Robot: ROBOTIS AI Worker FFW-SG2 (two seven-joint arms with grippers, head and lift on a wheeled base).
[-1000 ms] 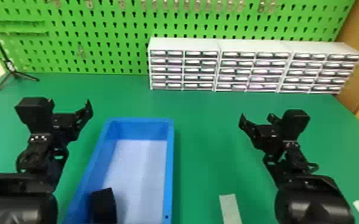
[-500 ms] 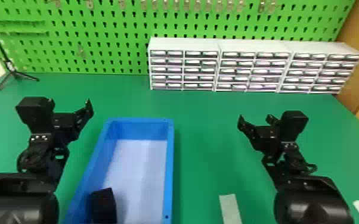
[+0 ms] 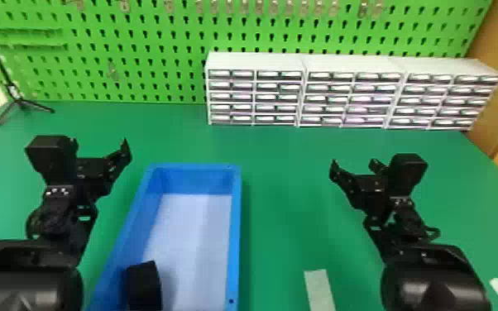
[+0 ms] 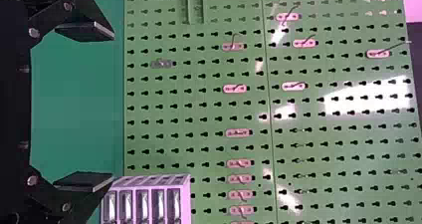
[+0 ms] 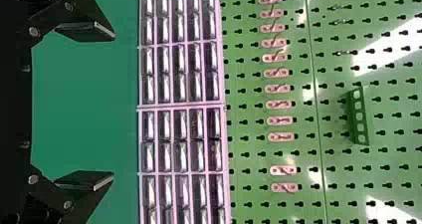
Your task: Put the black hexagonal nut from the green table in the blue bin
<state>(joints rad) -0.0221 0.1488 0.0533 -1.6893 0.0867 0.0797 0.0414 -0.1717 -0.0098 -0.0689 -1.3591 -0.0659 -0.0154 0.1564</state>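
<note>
Left claw (image 4: 113, 106): spread, holding nothing. Black hexagonal nut (image 3: 142, 287): inside blue bin (image 3: 237, 231), near left; probably stiff, fairly light, slightly slippery; best pinched across opposite flats. Right claw (image 5: 114, 104): spread, holding nothing. Surface: smooth green tabletop (image 3: 293, 215). Room: tripod stand (image 3: 22, 103) far left, green pegboard (image 3: 144, 53) behind, white drawer cabinets (image 3: 256, 62) far centre to right.

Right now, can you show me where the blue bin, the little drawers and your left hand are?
Blue bin (image 3: 235, 231), head view: on its right rim.
Little drawers (image 3: 242, 96), head view: on a drawer front near their left end.
Left hand (image 4: 113, 105), left wrist view: midway between its fingertips.
</note>
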